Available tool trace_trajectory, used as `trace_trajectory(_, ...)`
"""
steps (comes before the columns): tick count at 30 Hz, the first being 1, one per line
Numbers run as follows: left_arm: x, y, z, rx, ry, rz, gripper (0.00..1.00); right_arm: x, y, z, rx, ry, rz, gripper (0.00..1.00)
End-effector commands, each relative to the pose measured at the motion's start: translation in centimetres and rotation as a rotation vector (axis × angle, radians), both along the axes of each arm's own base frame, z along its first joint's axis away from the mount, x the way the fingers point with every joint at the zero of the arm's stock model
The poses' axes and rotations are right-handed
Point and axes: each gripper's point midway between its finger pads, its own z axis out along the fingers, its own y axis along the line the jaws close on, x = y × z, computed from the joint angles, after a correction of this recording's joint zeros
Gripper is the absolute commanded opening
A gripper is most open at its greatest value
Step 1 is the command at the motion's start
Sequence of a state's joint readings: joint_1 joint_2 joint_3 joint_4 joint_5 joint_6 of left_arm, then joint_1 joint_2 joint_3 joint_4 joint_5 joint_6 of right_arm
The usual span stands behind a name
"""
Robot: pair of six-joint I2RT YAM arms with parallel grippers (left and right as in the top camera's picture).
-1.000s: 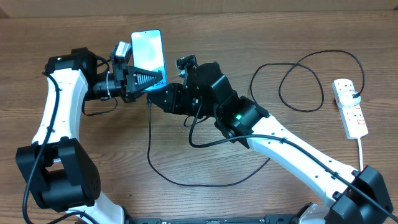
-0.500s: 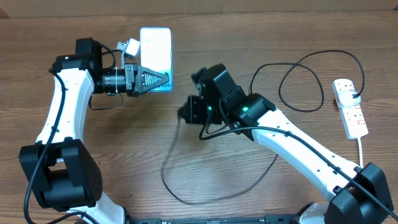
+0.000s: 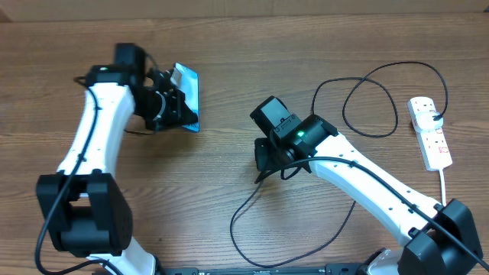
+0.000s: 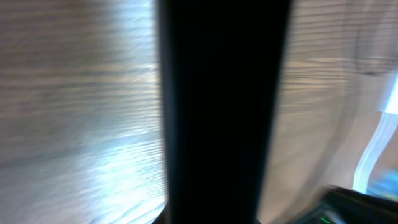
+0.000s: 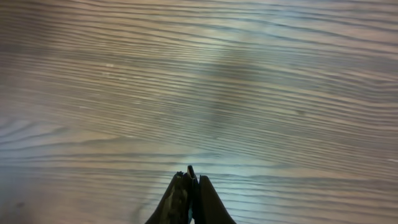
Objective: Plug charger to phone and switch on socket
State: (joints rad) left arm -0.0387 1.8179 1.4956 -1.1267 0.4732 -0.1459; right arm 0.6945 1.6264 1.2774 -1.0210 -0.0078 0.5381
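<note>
Over the wooden table (image 3: 183, 198), my left gripper (image 3: 177, 111) pinches the phone (image 3: 189, 93), tilted, well left of my right gripper (image 3: 265, 162) pinching the charger (image 3: 343, 113).

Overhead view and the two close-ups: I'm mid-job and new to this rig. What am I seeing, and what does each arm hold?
The overhead view looks down on a wooden table with two white-and-black robot arms, each ending in a two-finger gripper. The other two pictures come from cameras on the wrists. The left gripper is shut on the phone, tilted up on edge; its wrist view is blurred, mostly a dark band. The right gripper is shut, and the charger, a thin black cable, runs out from under it, so it seems to hold the plug end; its wrist view shows closed fingers over bare wood. The socket lies on the right arm's side. The plug is apart from the phone.
</note>
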Motion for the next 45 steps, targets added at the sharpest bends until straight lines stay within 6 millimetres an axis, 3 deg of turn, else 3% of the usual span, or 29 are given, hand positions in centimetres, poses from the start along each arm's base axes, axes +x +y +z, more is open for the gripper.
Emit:
trace_trajectory(1,0.0,1.6,-1.2,0.281,0.012,0.093,0.04,1.1,-1.5,0.4,-0.085,-0.061,-0.011,0.04)
trace_trajectory(9,-1.6,-1.8,-5.4,0.407,0.070,0.034,0.04,0.8,-2.2,-0.4,-0.120,-0.053,-0.007,0.04)
trace_trajectory(22,-2.5,-1.6,-11.0,0.482,0.191,0.027,0.04,0.8,-2.1,-0.5,-0.121,-0.059,0.014,0.04)
trace_trajectory(26,-2.4,-1.6,-11.8,0.485,0.201,0.025,0.05,0.9,-2.1,-0.5,-0.120,-0.060,0.014,0.04)
trace_trajectory(32,-2.0,-1.7,-11.9,0.480,0.186,0.029,0.34,0.9,-2.1,-0.5,-0.120,-0.060,0.014,0.04)
trace_trajectory(36,-1.9,-1.7,-11.9,0.480,0.182,0.029,0.45,0.9,-2.1,-0.5,-0.119,-0.061,0.014,0.04)
trace_trajectory(40,-1.3,-1.8,-11.9,0.476,0.159,0.035,0.52,1.0,-2.0,-0.5,-0.115,-0.065,0.013,0.04)
trace_trajectory(45,0.5,-2.0,-11.9,0.469,0.087,0.053,0.51,1.0,-2.0,-0.5,-0.112,-0.063,0.014,0.04)
